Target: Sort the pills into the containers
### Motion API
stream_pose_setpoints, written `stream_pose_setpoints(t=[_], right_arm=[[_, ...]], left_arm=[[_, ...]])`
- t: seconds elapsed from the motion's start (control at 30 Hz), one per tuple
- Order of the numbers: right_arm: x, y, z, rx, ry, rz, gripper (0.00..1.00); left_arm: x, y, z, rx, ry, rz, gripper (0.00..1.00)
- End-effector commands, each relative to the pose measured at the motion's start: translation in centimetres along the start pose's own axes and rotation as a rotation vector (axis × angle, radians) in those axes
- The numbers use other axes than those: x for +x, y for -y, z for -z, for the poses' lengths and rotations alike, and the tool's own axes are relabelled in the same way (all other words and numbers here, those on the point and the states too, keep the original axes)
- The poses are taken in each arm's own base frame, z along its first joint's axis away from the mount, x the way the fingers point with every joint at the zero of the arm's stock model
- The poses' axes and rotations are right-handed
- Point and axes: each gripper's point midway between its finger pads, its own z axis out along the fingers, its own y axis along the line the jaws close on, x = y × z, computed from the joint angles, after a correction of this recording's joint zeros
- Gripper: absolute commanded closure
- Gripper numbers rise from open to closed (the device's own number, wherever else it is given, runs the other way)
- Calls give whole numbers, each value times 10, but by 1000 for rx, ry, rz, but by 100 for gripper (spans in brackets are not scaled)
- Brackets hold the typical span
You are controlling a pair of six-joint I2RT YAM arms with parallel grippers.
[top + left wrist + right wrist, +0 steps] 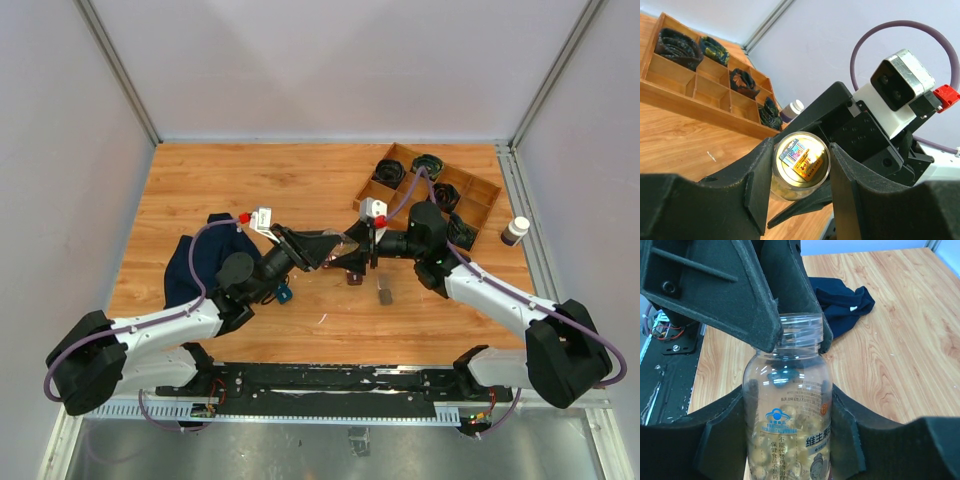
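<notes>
Cap's still on and both arms are holding the pill bottle (787, 380) mid-air. The left gripper (801, 161) is pinching the neck, and the right gripper (788, 412) seems to be clamping the body. The containers (385, 295) are sitting on the table (220, 190) just below, so once open it's needing a slow tilt over one.

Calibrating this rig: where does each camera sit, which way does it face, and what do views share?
Top external: above and behind the bases, looking down on the table; both arms visible.
Left wrist: faces the wooden tray; left fingers flank the pill bottle.
Right wrist: faces left toward the dark cloth; right fingers show.
Both wrist views share the pill bottle.
</notes>
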Motion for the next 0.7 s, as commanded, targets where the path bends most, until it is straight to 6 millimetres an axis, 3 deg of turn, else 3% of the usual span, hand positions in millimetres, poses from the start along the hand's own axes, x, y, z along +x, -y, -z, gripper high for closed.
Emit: stream_pose_setpoints(t=[0.0, 0.07, 0.1, 0.23, 0.4, 0.57, 0.67], right_arm=[[-17, -5, -4, -33, 22, 50, 61], [-17, -6, -4, -40, 13, 50, 74], [-17, -5, -4, -40, 8, 49, 80], [-20, -8, -2, -65, -15, 34, 98], [-26, -19, 8, -156, -23, 29, 99], [-31, -27, 24, -233, -39, 46, 99], [-35, -34, 31, -282, -39, 56, 99]], left_arm=[[-17, 24, -6, 63, 58, 16, 100], [-18, 25, -4, 66, 59, 17, 98], [-18, 25, -4, 69, 59, 16, 92], [-20, 32, 1, 99, 55, 4, 52], [-30, 47, 18, 173, 71, -86, 22], [-29, 69, 50, 344, 61, -344, 7], [-24, 69, 63, 384, 28, -517, 1]])
